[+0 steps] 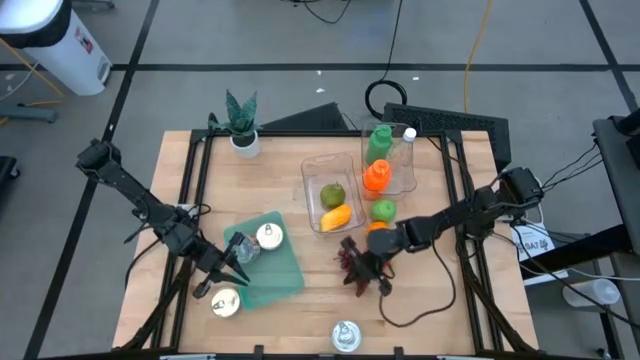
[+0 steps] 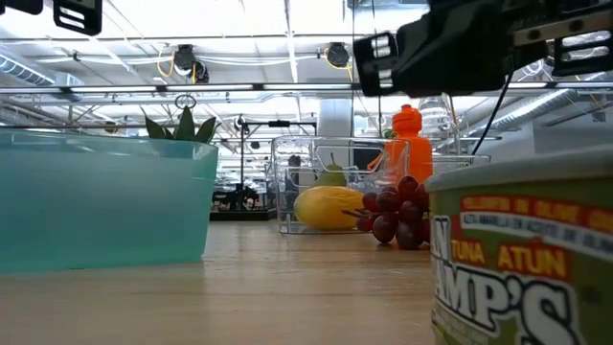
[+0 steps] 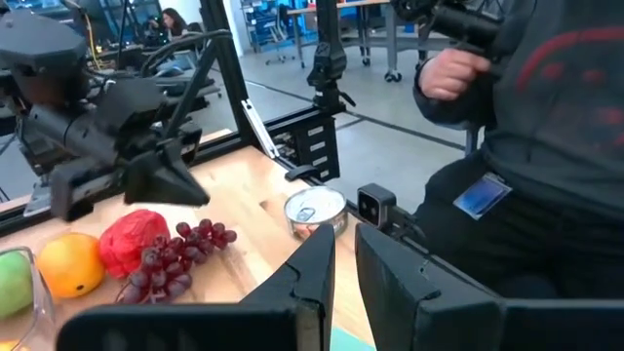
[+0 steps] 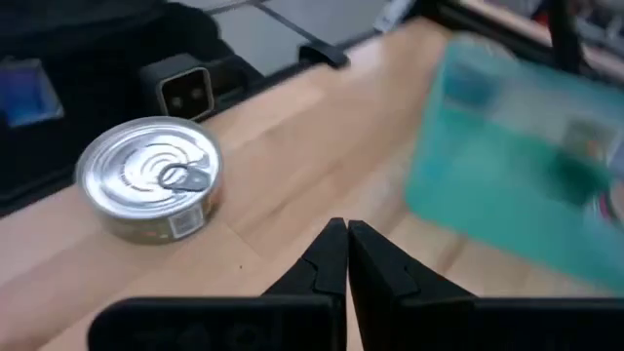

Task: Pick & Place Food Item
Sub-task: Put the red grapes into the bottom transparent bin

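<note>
We see a wooden desk [image 1: 290, 150] carrying a teal tray [image 1: 275, 262] at the front left. Behind it, near the middle, stands a clear bin [image 1: 312, 172] holding a green fruit and a yellow one [image 1: 336, 217]. A bunch of red grapes [image 1: 355, 262] lies on the bare wood just in front of that bin, with an orange [image 1: 377, 227] beside it. A tuna can [image 1: 346, 335] sits at the front edge. The right end effector [image 1: 380, 278] hangs over the grapes, fingers pressed together and gripping nothing. The left end effector [image 1: 238, 272] hangs well above the tray's left edge, slightly open and empty.
</note>
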